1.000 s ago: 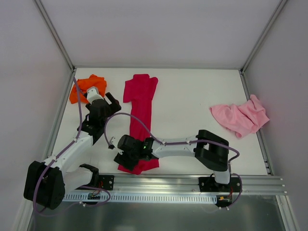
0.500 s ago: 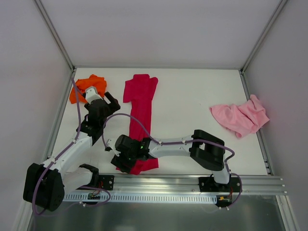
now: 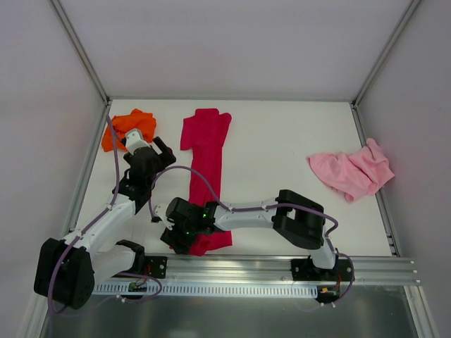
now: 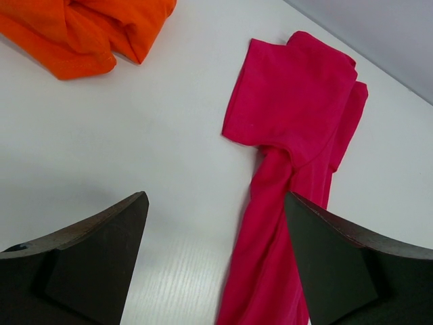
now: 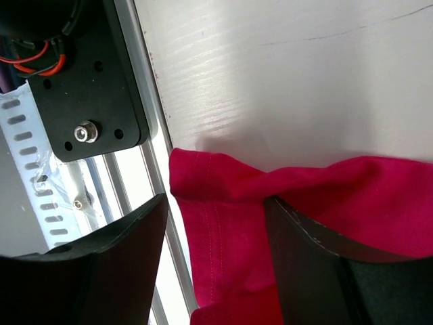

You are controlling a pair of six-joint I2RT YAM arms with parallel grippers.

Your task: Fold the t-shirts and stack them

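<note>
The crimson t-shirt (image 3: 206, 151) lies in a long narrow strip from the back of the table to the front rail. Its hemmed near corner (image 5: 223, 217) sits between the wide-apart fingers of my right gripper (image 5: 213, 237), which is open low over that end (image 3: 170, 231). My left gripper (image 3: 156, 151) hovers open between the orange t-shirt (image 3: 127, 127) and the crimson strip. In the left wrist view, bare table and the strip's edge (image 4: 270, 223) lie between its fingers (image 4: 88, 257). The orange t-shirt (image 4: 88, 34) is bunched up. The pink t-shirt (image 3: 352, 172) lies crumpled at the right.
A metal rail (image 3: 282, 271) with the arm mounts runs along the near edge, right beside the crimson hem; a black mount plate (image 5: 88, 101) shows close to my right gripper. White walls and frame posts (image 3: 91, 162) close in the table (image 3: 282, 141) on three sides.
My right gripper has slid a little left and toward the rail over the crimson shirt's near end. The left arm has hardly moved.
</note>
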